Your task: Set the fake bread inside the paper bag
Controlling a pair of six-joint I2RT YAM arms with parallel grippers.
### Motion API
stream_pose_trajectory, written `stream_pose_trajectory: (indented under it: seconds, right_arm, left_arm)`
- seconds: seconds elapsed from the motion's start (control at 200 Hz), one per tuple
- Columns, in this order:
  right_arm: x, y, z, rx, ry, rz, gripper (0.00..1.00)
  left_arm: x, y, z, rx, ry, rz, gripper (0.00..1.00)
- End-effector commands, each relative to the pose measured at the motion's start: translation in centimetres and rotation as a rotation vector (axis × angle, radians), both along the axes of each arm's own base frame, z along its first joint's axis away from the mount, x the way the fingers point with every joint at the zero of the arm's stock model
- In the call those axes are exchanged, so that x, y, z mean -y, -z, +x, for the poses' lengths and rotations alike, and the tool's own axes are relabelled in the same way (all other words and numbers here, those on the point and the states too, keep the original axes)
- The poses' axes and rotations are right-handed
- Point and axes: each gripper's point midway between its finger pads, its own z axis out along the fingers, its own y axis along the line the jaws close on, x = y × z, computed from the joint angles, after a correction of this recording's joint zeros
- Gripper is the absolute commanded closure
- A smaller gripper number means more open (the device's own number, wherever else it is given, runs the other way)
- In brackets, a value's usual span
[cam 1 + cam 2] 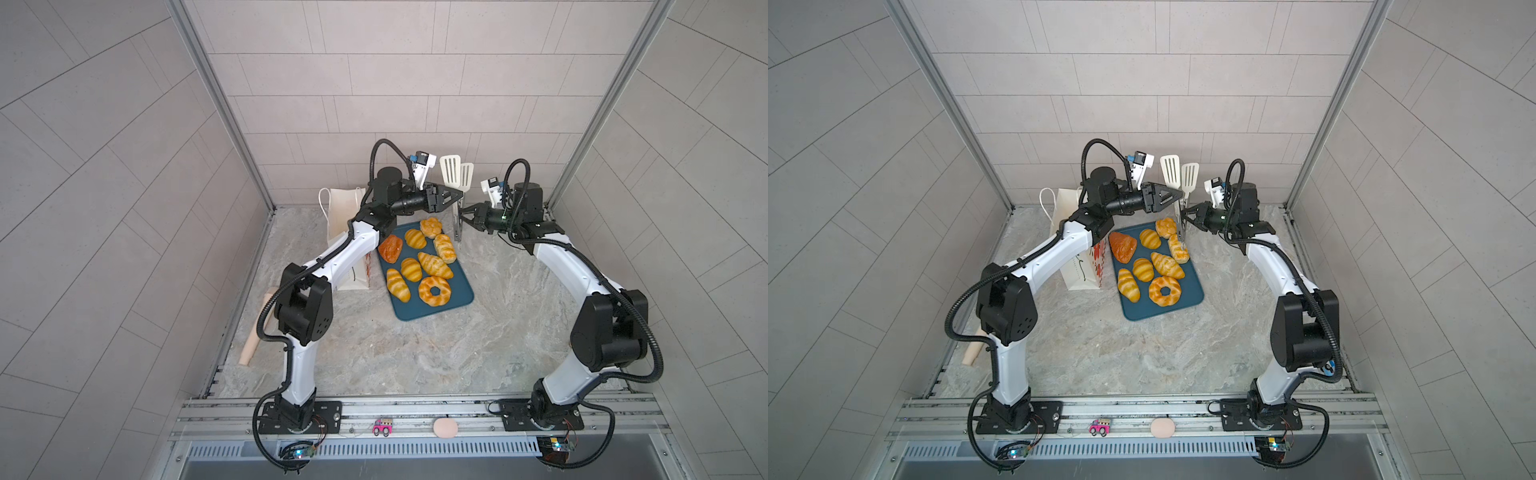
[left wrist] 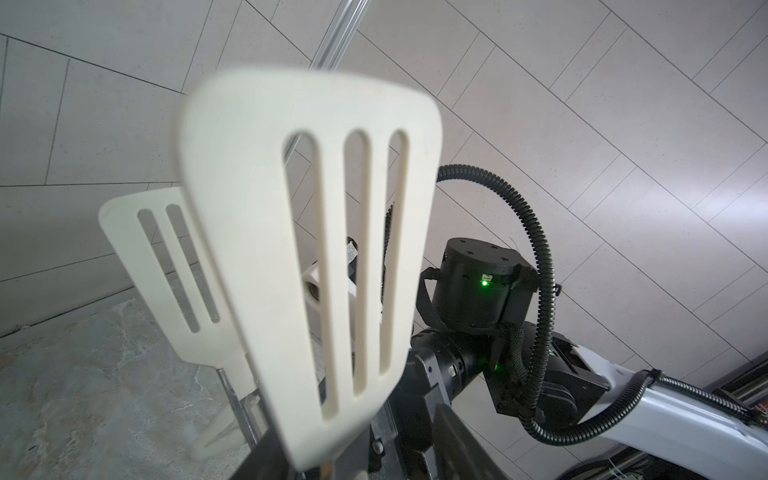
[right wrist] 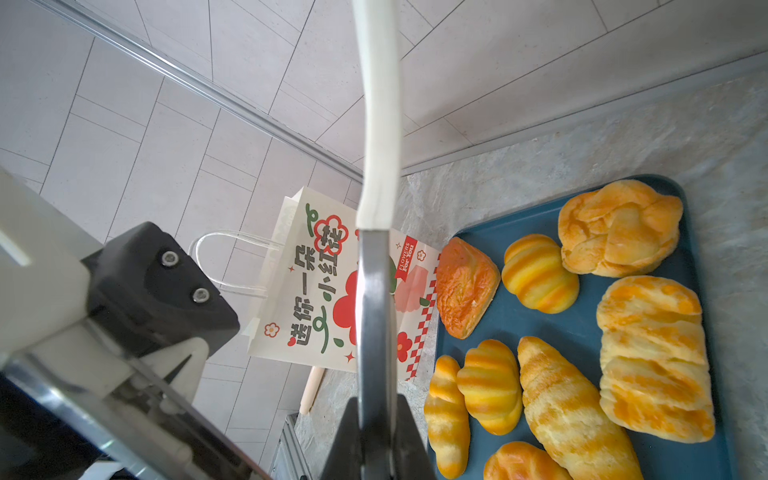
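Several pieces of fake bread lie on the dark-blue tray: a ring doughnut, a croissant, a reddish-brown loaf, a knobbly bun and striped rolls. The paper bag stands left of the tray, partly behind my left arm. Metal tongs with white slotted heads stand upright over the tray's far end. My right gripper is shut on one metal arm. My left gripper is open, jaws either side of the other arm.
A wooden rolling pin leans at the left edge of the marble table. A small pink toy car and a pinkish oval pad sit on the front rail. Tiled walls close in at the back and both sides.
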Motion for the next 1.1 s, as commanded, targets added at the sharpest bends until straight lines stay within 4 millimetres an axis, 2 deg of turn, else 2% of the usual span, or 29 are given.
stream_pose_trajectory:
  seconds: [0.0, 0.64, 0.951, 1.096]
  right_arm:
    - [-0.7, -1.5, -0.1, 0.035, -0.034, 0.016, 1.0]
    - [-2.0, -3.8, -0.2, 0.064, -0.076, 0.021, 1.0]
    - [-2.2, -5.6, -0.7, 0.09, -0.104, 0.011, 1.0]
    - [-2.3, -6.7, -1.0, 0.105, -0.114, 0.01, 0.96]
  left_arm:
    - [0.0, -1.8, -0.6, 0.04, 0.039, -0.035, 0.46]
    - [-0.1, -3.5, -1.0, 0.027, 0.077, -0.099, 0.68]
    - [-0.6, -7.3, -2.1, 0.051, 0.143, -0.257, 0.78]
    - [-0.9, -8.7, -2.6, 0.055, 0.172, -0.324, 0.81]
